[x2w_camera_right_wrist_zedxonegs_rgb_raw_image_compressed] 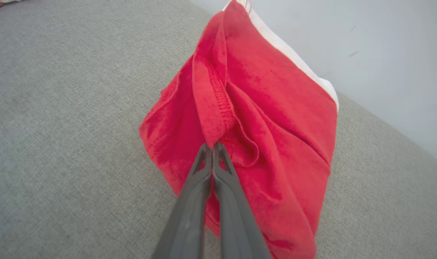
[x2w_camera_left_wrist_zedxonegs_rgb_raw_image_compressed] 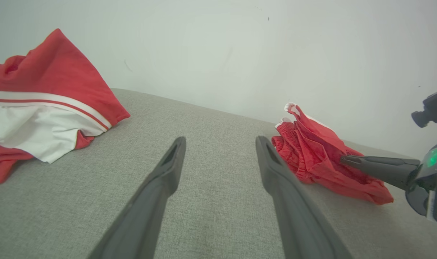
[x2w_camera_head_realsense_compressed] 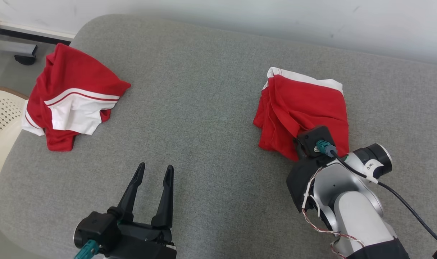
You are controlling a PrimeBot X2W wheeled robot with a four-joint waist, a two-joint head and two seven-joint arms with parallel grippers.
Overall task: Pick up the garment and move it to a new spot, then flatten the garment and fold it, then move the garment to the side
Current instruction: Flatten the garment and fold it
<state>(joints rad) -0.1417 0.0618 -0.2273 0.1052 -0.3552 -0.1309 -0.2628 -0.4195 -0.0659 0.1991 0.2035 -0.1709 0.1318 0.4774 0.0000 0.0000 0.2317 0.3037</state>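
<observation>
head overhead, wrists low, all share right garment

The left gripper is holding its two long dark fingers spread apart over the grey fabric-covered table top. At the right, the right gripper is pinching a crumpled red cloth garment with white trim. A red-and-white striped garment is lying at the left.

A grey fabric-covered table is standing against a white wall, a cream perforated chair standing beside it.
</observation>
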